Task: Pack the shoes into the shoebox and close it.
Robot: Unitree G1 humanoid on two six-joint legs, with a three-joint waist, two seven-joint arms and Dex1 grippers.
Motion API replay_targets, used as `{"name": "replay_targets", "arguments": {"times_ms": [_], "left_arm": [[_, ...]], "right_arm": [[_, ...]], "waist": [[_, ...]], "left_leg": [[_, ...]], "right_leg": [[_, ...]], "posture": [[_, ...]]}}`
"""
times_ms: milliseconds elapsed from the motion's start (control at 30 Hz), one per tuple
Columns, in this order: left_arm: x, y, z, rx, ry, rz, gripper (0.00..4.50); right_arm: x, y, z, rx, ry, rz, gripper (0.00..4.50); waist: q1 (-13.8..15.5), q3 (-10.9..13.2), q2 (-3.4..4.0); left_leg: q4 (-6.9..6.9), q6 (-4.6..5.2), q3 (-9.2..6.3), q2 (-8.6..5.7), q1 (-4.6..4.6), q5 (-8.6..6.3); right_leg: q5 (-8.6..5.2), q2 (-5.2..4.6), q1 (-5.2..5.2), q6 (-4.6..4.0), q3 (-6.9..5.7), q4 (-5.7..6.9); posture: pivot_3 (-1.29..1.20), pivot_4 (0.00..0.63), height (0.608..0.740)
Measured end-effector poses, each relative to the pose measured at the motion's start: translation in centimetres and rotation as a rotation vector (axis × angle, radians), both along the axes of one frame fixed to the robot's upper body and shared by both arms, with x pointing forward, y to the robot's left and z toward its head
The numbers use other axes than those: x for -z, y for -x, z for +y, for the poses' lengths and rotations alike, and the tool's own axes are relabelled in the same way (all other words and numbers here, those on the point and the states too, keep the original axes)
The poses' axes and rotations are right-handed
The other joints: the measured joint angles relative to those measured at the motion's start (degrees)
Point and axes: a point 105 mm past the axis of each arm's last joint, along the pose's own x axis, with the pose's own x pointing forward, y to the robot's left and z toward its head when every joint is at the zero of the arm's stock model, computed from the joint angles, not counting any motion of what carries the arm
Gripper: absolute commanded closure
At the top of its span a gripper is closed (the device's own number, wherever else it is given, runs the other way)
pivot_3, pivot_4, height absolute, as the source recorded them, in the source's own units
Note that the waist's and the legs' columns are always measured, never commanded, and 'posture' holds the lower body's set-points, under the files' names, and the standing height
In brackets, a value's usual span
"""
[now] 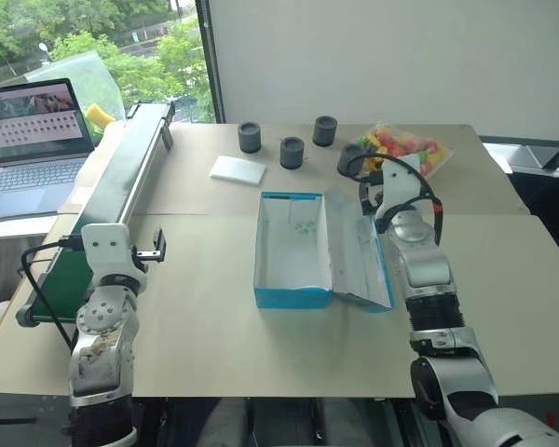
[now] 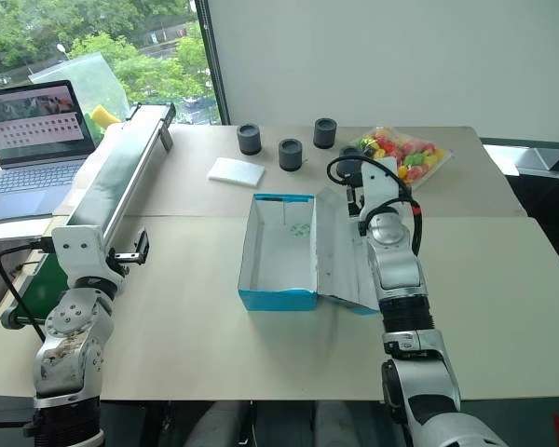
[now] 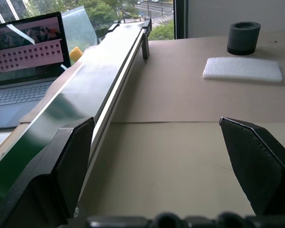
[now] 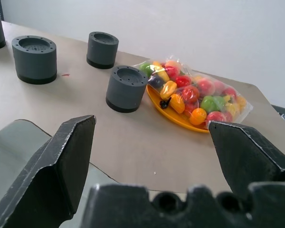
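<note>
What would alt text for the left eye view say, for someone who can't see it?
An open, empty turquoise shoebox sits mid-table, lid flap laid out toward the right gripper. The left gripper is open beside a green conveyor. No shoes are visible.

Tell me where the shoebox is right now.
The shoebox sits open mid-table in the head views, lid flap lying toward the robot's right beside the right gripper, the white foam pad just beyond.

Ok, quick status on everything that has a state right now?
shoebox: open, empty, lid flap folded out flat toward the right arm
left tool: open, holding nothing
right tool: open, holding nothing
laptop: open, screen on
</note>
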Motion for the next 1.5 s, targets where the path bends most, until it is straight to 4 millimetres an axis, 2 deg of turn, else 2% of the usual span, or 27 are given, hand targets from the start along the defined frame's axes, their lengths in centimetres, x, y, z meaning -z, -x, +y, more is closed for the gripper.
{"name": "replay_targets", "arguments": {"times_ms": [67, 133, 167, 233, 267, 300, 367, 400, 433, 500, 567, 600, 733, 767, 867, 933, 1000, 1167, 1233, 1333, 1500], "left_arm": [[0.0, 0.0, 0.0, 0.0, 0.0, 0.0, 0.0], [0.1, 0.1, 0.2, 0.0, 0.005, 0.001, 0.0], [0.1, 0.3, 0.4, -0.005, 0.012, 0.002, 0.0], [0.6, 0.8, 0.8, -0.025, 0.036, 0.009, 0.0], [0.8, 0.9, 0.6, -0.021, 0.058, 0.007, 0.0], [0.7, 0.9, 0.5, -0.018, 0.063, 0.004, 0.0], [0.3, 1.1, 0.5, -0.017, 0.062, -0.01, 0.0], [0.1, 1.2, 0.7, -0.019, 0.055, -0.013, 0.0], [0.1, 1.5, 1.0, -0.022, 0.046, -0.009, 0.0], [0.4, 3.1, 2.5, -0.055, 0.051, 0.013, 0.0], [0.6, 5.0, 4.2, -0.094, 0.049, 0.032, 0.0], [0.4, 6.7, 5.7, -0.123, 0.04, 0.047, 0.0], [0.2, 10.6, 8.5, -0.147, -0.009, 0.113, 0.0], [0.1, 11.2, 8.9, -0.153, -0.02, 0.123, 0.0], [-1.1, 12.9, 10.4, -0.136, -0.092, 0.168, 0.0], [-2.0, 13.3, 11.0, -0.115, -0.112, 0.173, 0.0], [-2.3, 13.5, 11.8, -0.088, -0.116, 0.196, 0.0], [-1.3, 13.6, 13.0, -0.052, -0.094, 0.258, 0.0], [-1.5, 13.4, 13.2, -0.031, -0.098, 0.263, 0.0], [-1.3, 13.1, 13.3, 0.002, -0.094, 0.269, 0.0], [-0.1, 12.3, 12.9, 0.056, -0.078, 0.304, 0.0]], "right_arm": [[0.0, 0.0, 0.0, 0.001, 0.0, 0.0, 0.06], [-0.7, 0.2, 1.0, -0.041, -0.025, -0.015, 0.06], [-1.5, 0.3, 2.4, -0.114, -0.057, -0.032, 0.06], [-5.6, 0.9, 6.9, -0.355, -0.091, -0.117, 0.06], [-9.3, 2.0, 9.8, -0.507, -0.09, -0.2, 0.06], [-11.6, 3.0, 11.6, -0.596, -0.084, -0.257, 0.06], [-15.2, 5.5, 14.8, -0.787, -0.104, -0.335, 0.06], [-16.4, 7.2, 16.7, -0.92, -0.13, -0.348, 0.06], [-16.6, 8.5, 18.1, -1.027, -0.141, -0.334, 0.06], [-15.4, 11.2, 21.1, -1.266, -0.135, -0.241, 0.06], [-13.6, 13.0, 22.5, -1.409, -0.114, -0.157, 0.06], [-11.9, 13.8, 23.5, -1.485, -0.097, -0.08, 0.06], [-8.9, 15.0, 25.4, -1.55, -0.056, 0.026, 0.06], [-8.4, 15.0, 25.7, -1.547, -0.047, 0.042, 0.06], [-5.1, 14.2, 26.6, -1.476, 0.013, 0.114, 0.06], [-2.9, 13.5, 26.8, -1.414, 0.056, 0.153, 0.06], [0.2, 12.6, 26.9, -1.343, 0.122, 0.201, 0.06], [3.4, 11.5, 26.1, -1.245, 0.15, 0.232, 0.06], [3.7, 11.4, 25.7, -1.233, 0.083, 0.219, 0.06], [2.8, 11.8, 25.7, -1.256, -0.101, 0.148, 0.06], [3.4, 12.7, 25.4, -1.31, -0.121, 0.122, 0.06]], "waist": [[0.0, 0.0, 0.0], [-0.2, 0.0, 0.0], [-0.53, 0.0, 0.0], [-1.6, 0.05, 0.06], [-1.83, 0.05, 0.07], [-1.86, 0.05, 0.06], [-1.65, 0.02, 0.02], [-1.41, -0.01, -0.03], [-1.34, -0.04, -0.08], [-1.33, -0.08, -0.17], [-1.42, -0.08, -0.23], [-1.34, -0.08, -0.22], [-1.27, -0.09, -0.23], [-1.27, -0.09, -0.23], [-1.08, -0.12, -0.29], [-0.98, -0.13, -0.29], [-1.01, -0.13, -0.29], [-1.29, -0.15, -0.34], [-1.3, -0.16, -0.35], [-1.36, -0.16, -0.35], [-1.43, -0.13, -0.32]], "left_leg": [[0.0, 0.0, 0.0, 0.0, 0.0, 0.0], [-0.01, 0.0, 0.03, 0.02, -0.09, 0.0], [-0.01, 0.0, 0.04, 0.03, -0.2, 0.0], [0.0, 0.0, 0.03, 0.1, -0.44, 0.01], [-0.01, 0.0, 0.02, 0.12, -0.43, 0.0], [-0.01, 0.0, 0.0, 0.16, -0.42, 0.0], [-0.02, 0.0, -0.02, 0.19, -0.39, 0.0], [-0.02, -0.02, -0.04, 0.2, -0.36, -0.01], [-0.02, -0.02, -0.08, 0.23, -0.36, -0.02], [-0.01, -0.02, -0.15, 0.23, -0.37, -0.02], [-0.01, -0.01, -0.13, 0.24, -0.35, -0.04], [-0.01, -0.01, -0.13, 0.25, -0.36, -0.03], [-0.01, -0.05, -0.13, 0.39, -0.26, -0.05], [-0.02, -0.06, -0.09, 0.39, -0.23, -0.06], [-0.01, -0.07, -0.12, 0.44, -0.18, -0.06], [-0.02, -0.08, -0.11, 0.44, -0.11, -0.06], [-0.02, -0.1, -0.09, 0.45, -0.03, -0.07], [-0.07, -0.24, -0.01, 0.59, -0.08, -0.15], [-0.1, -0.25, 0.0, 0.67, -0.09, -0.16], [-0.13, -0.28, 0.03, 0.75, -0.06, -0.18], [-0.13, -0.29, 0.07, 0.87, 0.0, -0.19]], "right_leg": [[0.0, 0.0, 0.0, 0.0, 0.0, 0.0], [0.0, 0.01, -0.16, -0.01, 0.08, 0.03], [0.01, 0.01, -0.32, -0.01, 0.13, 0.09], [0.15, 0.05, -0.73, -0.04, 0.31, 0.15], [0.15, 0.08, -0.73, -0.04, 0.34, 0.16], [0.15, 0.14, -0.71, -0.04, 0.31, 0.13], [0.15, 0.16, -0.65, -0.04, 0.19, 0.11], [0.15, 0.16, -0.61, -0.04, 0.17, 0.08], [0.15, 0.13, -0.59, -0.04, 0.17, 0.07], [0.16, 0.05, -0.6, -0.04, 0.2, 0.04], [0.17, 0.01, -0.62, -0.02, 0.25, 0.03], [0.17, 0.01, -0.67, -0.03, 0.25, 0.03], [0.22, 0.09, -0.64, -0.14, 0.22, 0.0], [0.22, 0.09, -0.64, -0.16, 0.22, 0.02], [0.21, 0.12, -0.65, -0.22, 0.11, 0.0], [0.21, 0.1, -0.65, -0.22, 0.1, -0.04], [0.2, 0.12, -0.64, -0.24, 0.09, -0.05], [0.21, 0.22, -0.63, -0.28, 0.1, -0.01], [0.21, 0.27, -0.64, -0.31, 0.1, -0.03], [0.21, 0.32, -0.63, -0.33, 0.15, -0.04], [0.25, 0.44, -0.6, -0.4, 0.16, -0.06]], "posture": [[0.0, 0.15, 0.731], [0.0, 0.15, 0.731], [0.0, 0.15, 0.731], [0.0, 0.15, 0.731], [0.0, 0.15, 0.731], [0.0, 0.15, 0.731], [0.0, 0.15, 0.731], [0.0, 0.15, 0.731], [0.0, 0.15, 0.731], [0.0, 0.15, 0.731], [0.0, 0.15, 0.731], [0.0, 0.15, 0.731], [0.0, 0.15, 0.731], [0.0, 0.15, 0.731], [0.0, 0.15, 0.731], [0.0, 0.15, 0.731], [0.0, 0.15, 0.731], [0.0, 0.15, 0.731], [0.0, 0.15, 0.731], [0.0, 0.15, 0.731], [0.0, 0.15, 0.731]]}}
